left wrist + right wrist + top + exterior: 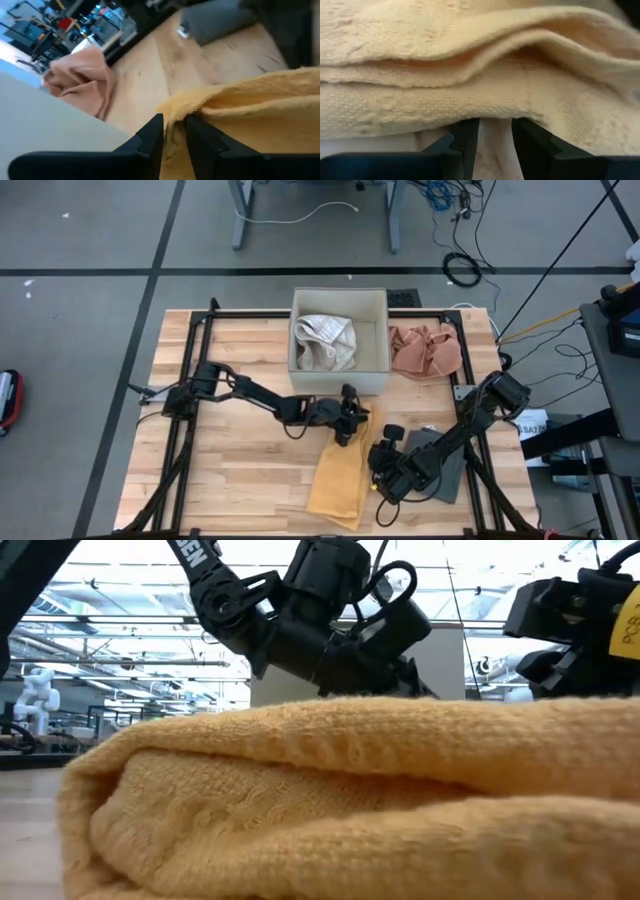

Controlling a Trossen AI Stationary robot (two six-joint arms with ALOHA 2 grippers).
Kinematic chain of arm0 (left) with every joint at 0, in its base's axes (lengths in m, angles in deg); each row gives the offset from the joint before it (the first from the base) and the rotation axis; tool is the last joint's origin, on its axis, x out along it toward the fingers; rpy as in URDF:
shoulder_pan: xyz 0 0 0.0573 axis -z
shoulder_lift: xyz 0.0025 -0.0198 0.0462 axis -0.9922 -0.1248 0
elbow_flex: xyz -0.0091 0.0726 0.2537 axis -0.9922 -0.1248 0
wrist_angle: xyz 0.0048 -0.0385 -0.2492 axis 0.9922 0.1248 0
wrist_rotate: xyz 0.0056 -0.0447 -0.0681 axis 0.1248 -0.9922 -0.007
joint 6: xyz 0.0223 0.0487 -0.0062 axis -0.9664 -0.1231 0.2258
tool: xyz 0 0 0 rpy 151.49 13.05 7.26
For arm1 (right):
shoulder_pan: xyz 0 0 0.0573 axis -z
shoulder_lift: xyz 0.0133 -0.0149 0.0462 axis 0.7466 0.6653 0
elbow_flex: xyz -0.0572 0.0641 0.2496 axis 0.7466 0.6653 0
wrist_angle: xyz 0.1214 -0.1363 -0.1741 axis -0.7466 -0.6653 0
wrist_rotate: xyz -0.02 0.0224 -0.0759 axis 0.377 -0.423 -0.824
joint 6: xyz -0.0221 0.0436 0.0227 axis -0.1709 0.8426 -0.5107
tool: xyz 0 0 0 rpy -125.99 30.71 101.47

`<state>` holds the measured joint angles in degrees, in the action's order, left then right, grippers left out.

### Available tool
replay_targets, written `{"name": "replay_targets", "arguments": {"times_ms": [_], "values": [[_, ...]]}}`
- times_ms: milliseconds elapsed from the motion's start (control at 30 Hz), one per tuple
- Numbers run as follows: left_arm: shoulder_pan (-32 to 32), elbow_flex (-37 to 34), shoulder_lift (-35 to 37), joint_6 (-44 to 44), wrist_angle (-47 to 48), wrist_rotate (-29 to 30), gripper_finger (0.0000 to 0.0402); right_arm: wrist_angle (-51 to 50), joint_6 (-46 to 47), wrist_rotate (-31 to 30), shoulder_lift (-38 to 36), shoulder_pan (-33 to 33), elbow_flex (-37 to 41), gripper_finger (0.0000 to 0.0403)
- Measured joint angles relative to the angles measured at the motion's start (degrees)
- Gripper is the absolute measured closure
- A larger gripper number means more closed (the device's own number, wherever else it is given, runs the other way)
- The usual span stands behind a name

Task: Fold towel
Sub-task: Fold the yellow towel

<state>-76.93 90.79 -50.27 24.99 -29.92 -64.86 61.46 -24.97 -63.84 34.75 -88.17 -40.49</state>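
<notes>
A yellow towel (pixel 340 470) lies folded in several layers on the wooden table (pixel 230 470), long axis running near to far. My left gripper (pixel 350 423) is at the towel's far end, reaching in from the left, with cloth between its narrowly parted fingers (pixel 175 135). My right gripper (pixel 383 470) is at the towel's right side, partly open at its layers (pixel 495 137). In the low view the towel's rounded fold (pixel 330 800) fills the foreground. My left gripper has the towel's far edge (pixel 176 117) between its two fingers, coming nearly level from the table's left. The cloth puckers up into a ridge at the fingers; the rest of the towel lies on the table. My right gripper has its two parted fingers at the towel's right-hand edge (pixel 495 125), slanting down from the table's right. Several stacked layers bulge just beyond the fingertips. That edge is raised slightly while the towel's body rests on the table.
A white box (pixel 338 365) holding a pale towel (pixel 325 340) stands just beyond the left gripper. A pink cloth (pixel 425 350) lies right of the box. A grey cloth (pixel 447 470) lies under the right arm. A black frame (pixel 190 380) borders the table.
</notes>
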Motion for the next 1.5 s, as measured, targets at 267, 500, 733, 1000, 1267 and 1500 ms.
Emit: {"name": "replay_targets", "arguments": {"times_ms": [267, 500, 733, 1000, 1267, 1500], "values": [[0.25, 1.24, 0.0, 1.66, 0.62, -5.12, 0.0307, 0.08, 0.01, 1.84, -0.17, 0.61, -0.1, 0.0294], [0.56, 1.29, -1.13, 5.13, 1.26, -5.41, 0.0307, -0.79, 0.06, 1.5, -0.52, 0.68, -0.12, 0.0294], [0.89, 1.29, -2.23, 7.3, 0.56, -5.55, 0.0307, -6.94, 3.04, 2.75, -5.23, -1.03, -0.1, 0.0293], [1.04, 1.29, -2.23, 7.67, 0.48, -5.7, 0.0307, -6.53, 2.25, 2.23, -12.16, -3.74, -0.15, 0.0293], [2.52, 1.29, -2.21, 7.55, 1.21, -5.65, 0.0307, 3.89, -8.4, 2.14, -12.39, -7.55, -0.23, 0.0293], [5.79, 1.26, -2.19, 7.46, 5.64, -5.59, 0.0307, 22.44, -23.61, 2.35, -8.94, -11.61, -0.23, 0.0293]]}}
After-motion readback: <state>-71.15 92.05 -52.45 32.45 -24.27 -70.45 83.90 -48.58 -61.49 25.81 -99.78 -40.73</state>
